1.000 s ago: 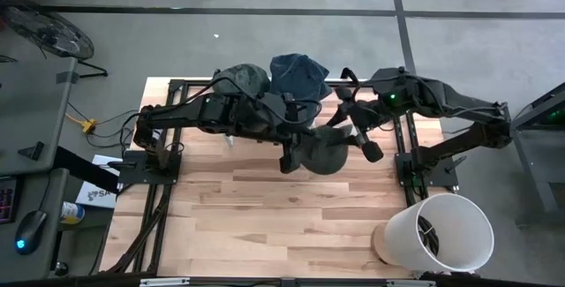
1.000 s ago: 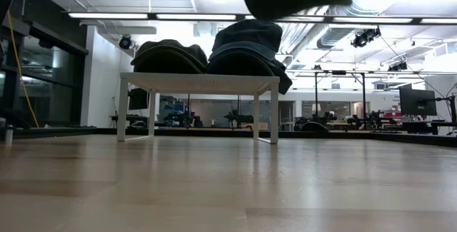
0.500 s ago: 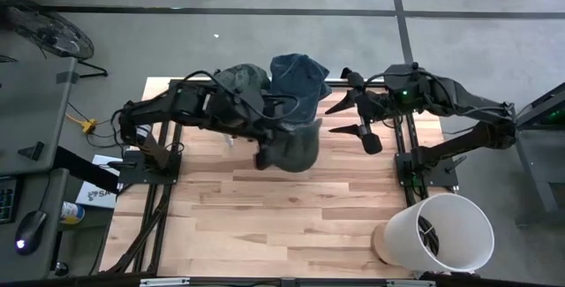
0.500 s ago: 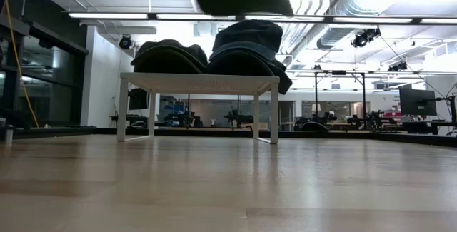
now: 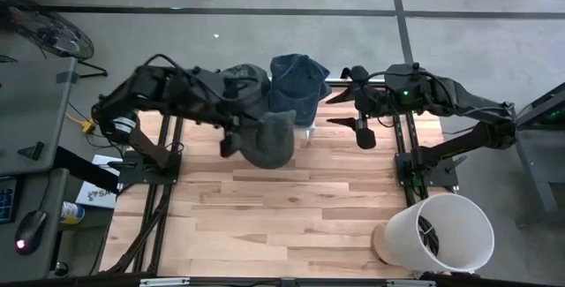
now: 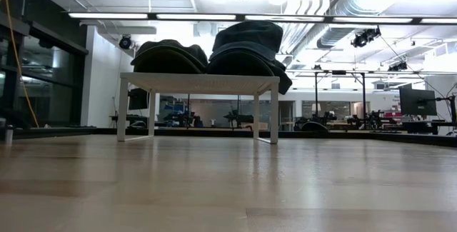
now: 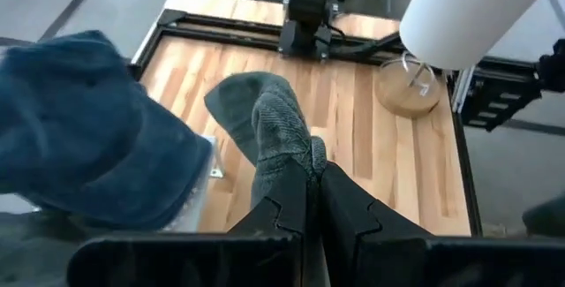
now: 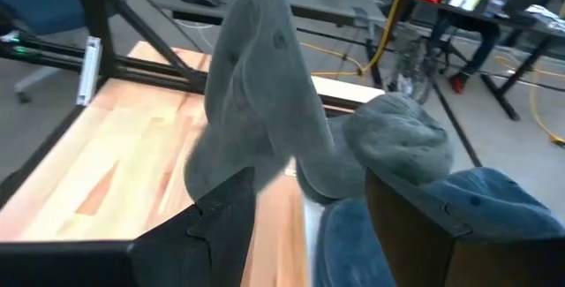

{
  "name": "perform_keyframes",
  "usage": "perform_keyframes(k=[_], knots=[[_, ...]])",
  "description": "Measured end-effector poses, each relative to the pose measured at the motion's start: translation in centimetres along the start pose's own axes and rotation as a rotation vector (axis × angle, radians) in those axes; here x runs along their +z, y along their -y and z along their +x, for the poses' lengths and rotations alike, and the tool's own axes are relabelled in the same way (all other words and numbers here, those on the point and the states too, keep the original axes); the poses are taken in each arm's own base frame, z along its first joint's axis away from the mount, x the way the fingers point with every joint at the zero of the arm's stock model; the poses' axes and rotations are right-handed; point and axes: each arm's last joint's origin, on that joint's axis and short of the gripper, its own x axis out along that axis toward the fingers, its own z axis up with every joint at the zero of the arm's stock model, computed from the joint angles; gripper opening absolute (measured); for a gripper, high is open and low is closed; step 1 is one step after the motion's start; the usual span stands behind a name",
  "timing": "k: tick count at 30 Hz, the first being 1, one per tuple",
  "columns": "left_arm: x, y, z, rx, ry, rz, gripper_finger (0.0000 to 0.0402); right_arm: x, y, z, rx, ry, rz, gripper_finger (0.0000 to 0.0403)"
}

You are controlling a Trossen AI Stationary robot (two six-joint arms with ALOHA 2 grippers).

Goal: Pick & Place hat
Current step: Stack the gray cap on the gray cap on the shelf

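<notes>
Carry step: left gripper (image 7: 311, 168) jaws clamped on grey hat (image 5: 267, 140), lifted clear of bench (image 5: 265, 207). Right gripper (image 5: 360, 101) jaws spread, empty — idle near rack (image 6: 198, 83). Next: judged placement beside stacked hats.

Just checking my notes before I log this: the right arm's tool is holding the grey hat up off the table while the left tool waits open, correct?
Not quite, the arms are swapped. In the high view the left tool is shut on the grey hat, held up off the table; the left wrist view shows the same grip. The right tool waits open, holding nothing.
</notes>
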Motion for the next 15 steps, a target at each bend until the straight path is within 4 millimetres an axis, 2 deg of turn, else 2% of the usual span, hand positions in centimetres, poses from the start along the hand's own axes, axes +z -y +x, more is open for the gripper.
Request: perform_keyframes(k=[5, 15], knots=[[-0.7, -2.0, -2.2, 0.038, -0.023, 0.000, 0.0008, 0.0, 0.2, 0.0, -0.053, -0.005, 0.012, 0.0206], [-1.2, -6.1, -4.3, 0.055, -0.045, 0.087, 0.0008, 0.0, 0.4, 0.0, -0.129, -0.016, 0.041, 0.0206]])
